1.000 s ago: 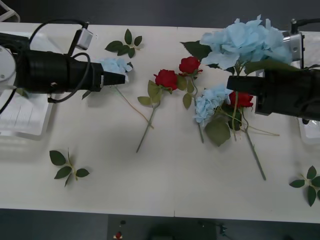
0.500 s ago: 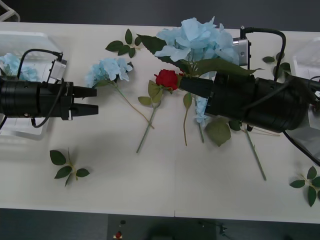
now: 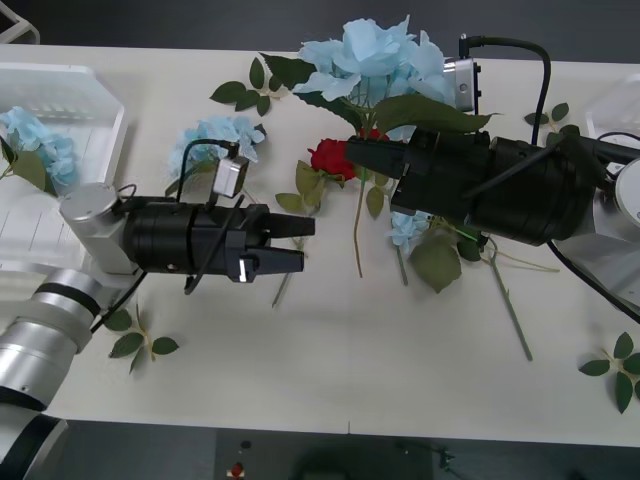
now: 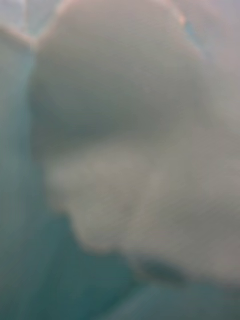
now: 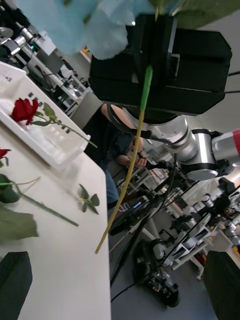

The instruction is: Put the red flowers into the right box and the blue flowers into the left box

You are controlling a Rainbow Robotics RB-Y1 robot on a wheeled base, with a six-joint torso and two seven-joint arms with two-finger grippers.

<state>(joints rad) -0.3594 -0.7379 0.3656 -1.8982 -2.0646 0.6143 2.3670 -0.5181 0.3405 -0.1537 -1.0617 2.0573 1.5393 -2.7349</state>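
Note:
My right gripper (image 3: 362,155) is shut on the stem of a large blue flower (image 3: 375,60) and holds it above the table's middle, the stem (image 3: 358,232) hanging free. The left wrist view shows that stem (image 5: 141,100) clamped in the right gripper (image 5: 150,55). Pale blue petals (image 4: 120,150) press against the right wrist camera. My left gripper (image 3: 303,245) is open and holds nothing, just left of the hanging stem. One blue flower (image 3: 40,150) lies in the left box (image 3: 70,85). Another blue flower (image 3: 222,135) and a red flower (image 3: 333,158) lie on the table. A red flower (image 5: 25,110) lies in the right box (image 5: 55,145).
A further blue flower (image 3: 405,228) and a long rose stem (image 3: 510,310) lie under the right arm. Bloomless leaf sprigs lie at the back (image 3: 250,88), front left (image 3: 135,338) and front right (image 3: 618,368). The right box's corner (image 3: 612,108) is at the right edge.
The right gripper has carried the large blue flower left. The left arm drew back from the small blue flower, then swung right to the table's middle.

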